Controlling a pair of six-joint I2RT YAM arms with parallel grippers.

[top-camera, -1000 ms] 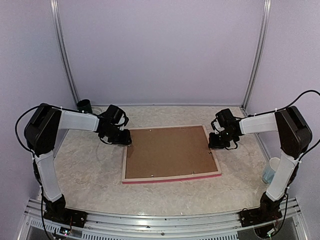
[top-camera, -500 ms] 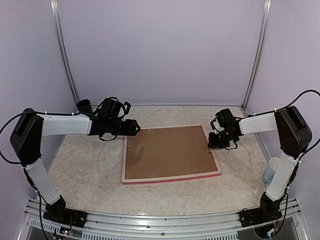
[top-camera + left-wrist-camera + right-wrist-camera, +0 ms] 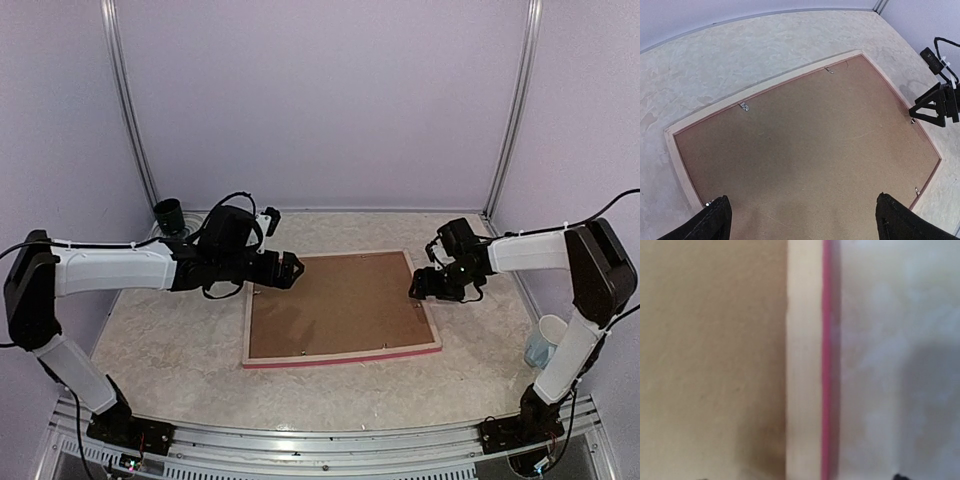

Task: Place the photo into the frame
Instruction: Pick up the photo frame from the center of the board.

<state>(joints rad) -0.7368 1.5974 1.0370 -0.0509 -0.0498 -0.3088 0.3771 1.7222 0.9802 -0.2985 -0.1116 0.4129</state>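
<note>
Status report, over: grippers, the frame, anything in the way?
Both open: left gripper over far left corner of frame, right gripper at its right edge. It lies flat, back up, backing board in. No photo visible. Nothing in the way.

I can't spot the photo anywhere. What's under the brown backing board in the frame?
Only the backing board shows, seated in the face-down frame, with metal tabs along its edge. Anything beneath it, the photo included, is covered.

Robot lab enclosure, plain lilac walls [image 3: 320,100], aluminium corner rails [image 3: 129,110], marbled tabletop [image 3: 180,350]
</note>
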